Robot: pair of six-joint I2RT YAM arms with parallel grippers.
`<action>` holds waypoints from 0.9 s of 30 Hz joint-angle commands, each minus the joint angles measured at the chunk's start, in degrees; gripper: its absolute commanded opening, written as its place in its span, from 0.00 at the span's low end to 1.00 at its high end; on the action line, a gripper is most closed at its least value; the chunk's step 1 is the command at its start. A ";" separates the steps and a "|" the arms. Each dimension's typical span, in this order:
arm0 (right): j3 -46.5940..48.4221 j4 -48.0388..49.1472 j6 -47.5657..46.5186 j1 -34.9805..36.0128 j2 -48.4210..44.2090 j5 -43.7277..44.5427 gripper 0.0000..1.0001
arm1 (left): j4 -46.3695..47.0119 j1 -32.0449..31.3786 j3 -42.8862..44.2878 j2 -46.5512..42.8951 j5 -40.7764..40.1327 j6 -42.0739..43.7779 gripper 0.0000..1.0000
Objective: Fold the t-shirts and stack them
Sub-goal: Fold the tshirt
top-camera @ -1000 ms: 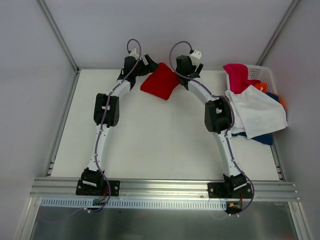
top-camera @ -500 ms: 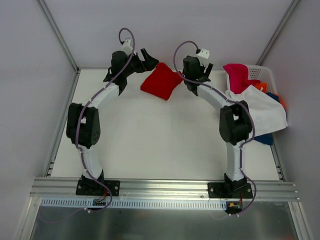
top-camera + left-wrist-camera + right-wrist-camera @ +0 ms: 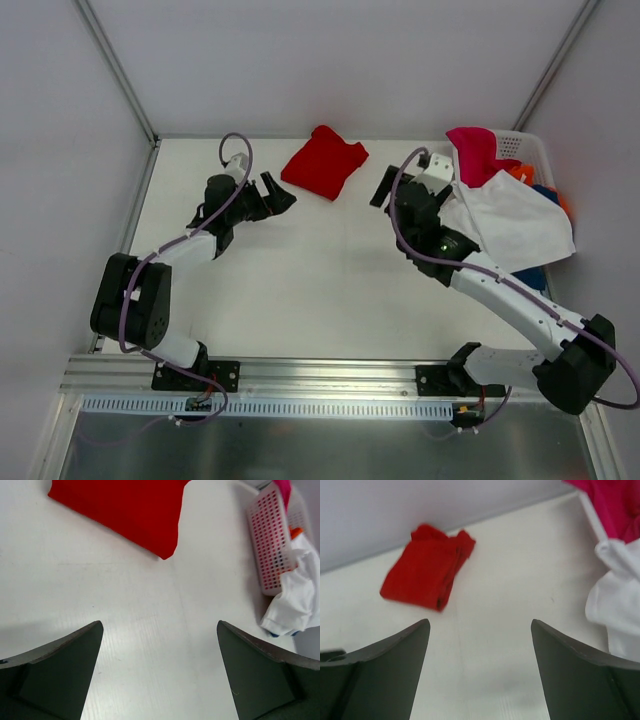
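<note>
A bright red t-shirt (image 3: 325, 162) lies folded near the table's back edge, with nothing touching it. It also shows in the left wrist view (image 3: 125, 510) and the right wrist view (image 3: 427, 567). My left gripper (image 3: 275, 195) hovers open to the shirt's near left, with bare table between its fingers (image 3: 159, 626). My right gripper (image 3: 400, 172) is open to the shirt's right, empty as well (image 3: 480, 623). A white t-shirt (image 3: 510, 225) drapes over the basket's near side, beside a magenta one (image 3: 475, 150), with orange (image 3: 520, 175) and blue (image 3: 530, 278) cloth peeking out.
The white perforated basket (image 3: 522, 145) stands at the back right corner, its wall showing in the left wrist view (image 3: 272, 540). Metal frame rails border the table on the left and right. A grey wall rises behind the table.
Both grippers have drawn back from the red t-shirt toward the near side, the left swinging left and the right swinging right. The shirt stays folded at the back.
</note>
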 commanded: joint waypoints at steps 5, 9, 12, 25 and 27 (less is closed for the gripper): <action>-7.55 -12.13 8.63 9.58 -9.21 4.14 0.86 | 26.66 3.96 -9.25 2.35 6.76 -19.08 0.99; -10.00 -16.70 10.92 12.22 -14.66 7.22 0.86 | 29.85 3.51 -8.90 7.88 4.66 -22.00 0.99; -10.71 -19.00 12.86 13.62 -18.61 8.63 0.86 | 32.39 3.25 -8.46 11.75 2.64 -24.46 0.99; -8.96 -21.82 10.14 16.00 -21.88 11.62 0.87 | 24.33 -4.65 12.78 29.60 -8.25 -26.93 0.99; -9.04 -21.55 9.62 15.92 -22.23 11.71 0.86 | 22.74 -6.05 15.70 32.41 -10.28 -26.75 0.99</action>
